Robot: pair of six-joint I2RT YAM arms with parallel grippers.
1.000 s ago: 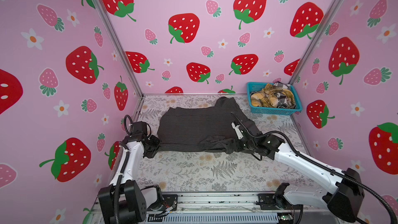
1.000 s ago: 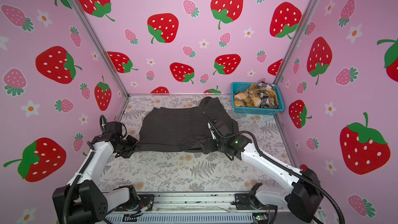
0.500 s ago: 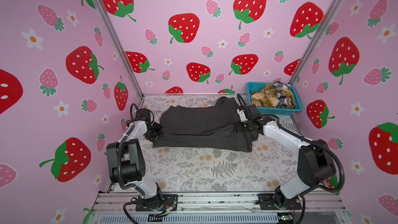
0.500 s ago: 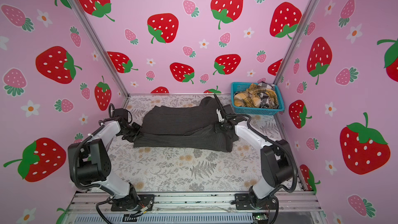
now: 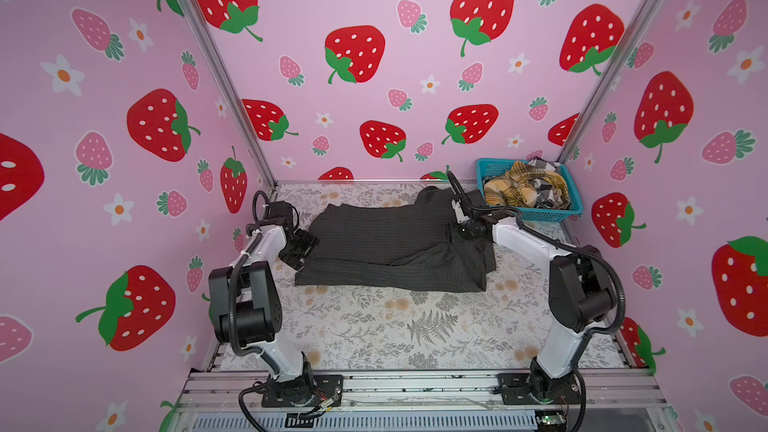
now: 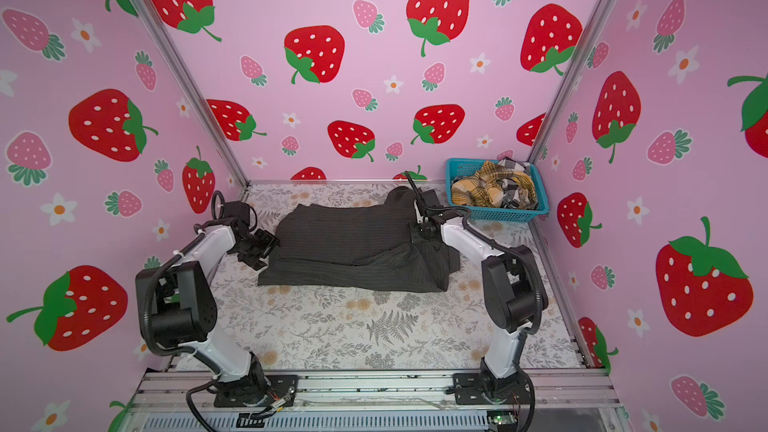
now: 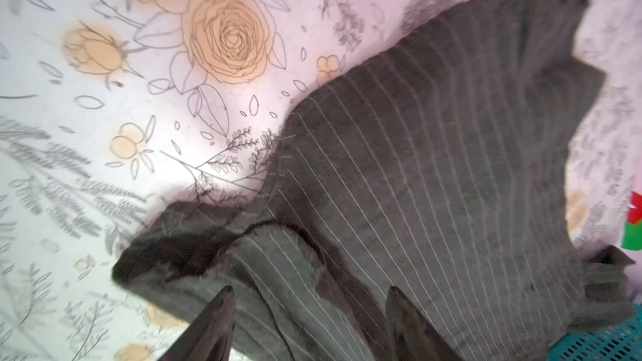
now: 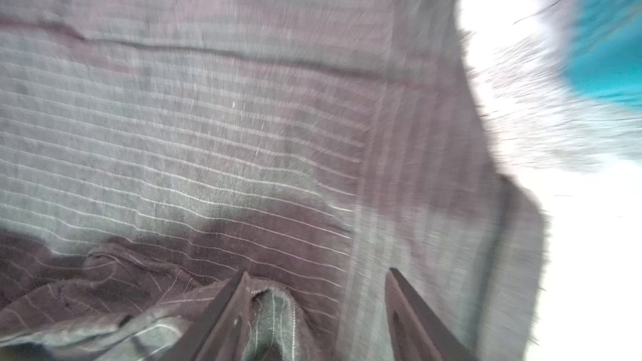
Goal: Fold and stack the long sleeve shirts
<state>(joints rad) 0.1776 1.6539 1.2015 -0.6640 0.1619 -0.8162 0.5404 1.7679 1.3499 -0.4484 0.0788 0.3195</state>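
Note:
The dark charcoal pinstriped long sleeve shirt (image 5: 395, 243) (image 6: 357, 247) lies on the flowered table, its near part folded back over itself. My left gripper (image 5: 304, 249) (image 6: 262, 249) is at the shirt's left edge. In the left wrist view it (image 7: 309, 293) stands open just above the striped cloth (image 7: 434, 154). My right gripper (image 5: 452, 234) (image 6: 415, 234) is over the shirt's right side, also open (image 8: 318, 272). A ridge of cloth (image 8: 274, 307) lies between its jaws against one finger. A mustard plaid shirt (image 5: 511, 191) (image 6: 478, 191) and a black-and-white checked shirt (image 5: 542, 166) (image 6: 513, 166) sit crumpled in the basket.
The turquoise mesh basket (image 5: 536, 213) (image 6: 498, 214) stands in the back right corner, close to my right arm; its edge shows in both wrist views (image 7: 590, 345) (image 8: 611, 46). Pink strawberry walls close in the back and both sides. The flowered table (image 5: 415, 326) stretches toward the front rail.
Both grippers carried the shirt's near hem toward the back, folding it over the body. They were shut on the cloth before and now stand open with the fold laid down.

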